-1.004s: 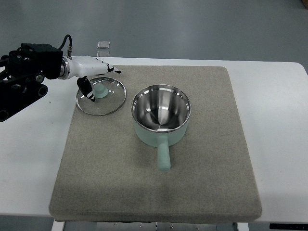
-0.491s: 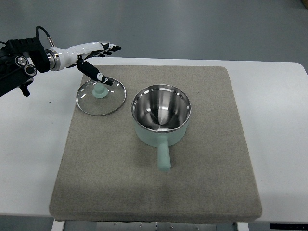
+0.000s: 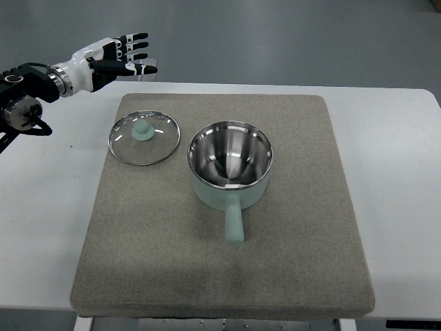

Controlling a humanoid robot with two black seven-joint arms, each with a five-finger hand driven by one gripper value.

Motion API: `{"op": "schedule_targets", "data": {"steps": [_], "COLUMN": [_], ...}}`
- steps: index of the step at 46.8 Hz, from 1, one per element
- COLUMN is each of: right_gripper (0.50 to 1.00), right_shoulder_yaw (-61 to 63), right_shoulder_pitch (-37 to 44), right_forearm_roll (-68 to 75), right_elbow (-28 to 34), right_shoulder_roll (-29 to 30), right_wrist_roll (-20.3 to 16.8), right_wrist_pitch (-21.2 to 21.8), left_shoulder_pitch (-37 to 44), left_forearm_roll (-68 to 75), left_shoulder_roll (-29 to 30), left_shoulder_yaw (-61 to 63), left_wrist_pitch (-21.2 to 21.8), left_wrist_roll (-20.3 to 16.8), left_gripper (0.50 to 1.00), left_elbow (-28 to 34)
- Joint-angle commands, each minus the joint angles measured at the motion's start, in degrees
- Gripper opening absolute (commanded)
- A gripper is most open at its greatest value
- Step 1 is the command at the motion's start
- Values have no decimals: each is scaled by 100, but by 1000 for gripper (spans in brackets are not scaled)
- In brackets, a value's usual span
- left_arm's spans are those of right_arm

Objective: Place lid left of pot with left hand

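Although the lid (image 3: 144,138) is laid flat on the mat (image 3: 289,276) just left of the pot (image 3: 230,167), apart from it, the left hand (image 3: 114,54) is held empty, fingers spread, up-left of the lid; placement is judged complete.

White table (image 3: 393,179), grey felt mat (image 3: 289,262) on top, grey floor (image 3: 275,41) beyond

One steep overhead view from the robot's side, covering the table (image 3: 400,172).
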Motion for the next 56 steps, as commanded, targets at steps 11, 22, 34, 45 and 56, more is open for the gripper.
{"op": "schedule_targets", "data": {"steps": [11,22,34,45,56], "right_gripper": [921,921,921,921,924], "right_shoulder_yaw": [0,0,0,9,0], "right_shoulder_pitch": [0,0,0,0,0], "right_forearm_roll": [0,0,0,0,9], "right_elbow": [0,0,0,0,0], "right_shoulder_roll": [0,0,0,0,0], "right_wrist_roll": [0,0,0,0,0], "right_wrist_pitch": [0,0,0,9,26], "left_shoulder_pitch": [19,177,265,361,476], "left_forearm_roll": [-418,-479,-1094,-1683,-1833], "left_shoulder_roll": [-403,-631,-684,-693,-833], "left_shoulder_yaw": [-756,-1249,-1258,-1258,-1249], "left_wrist_pitch": [-641,-940,-1116,-1124,-1116], "left_wrist_roll": [9,80,150,316,431], "left_gripper": [1000,1000,1000,1000,1000], "left_elbow": [820,1366,1427,1392,1392]}}
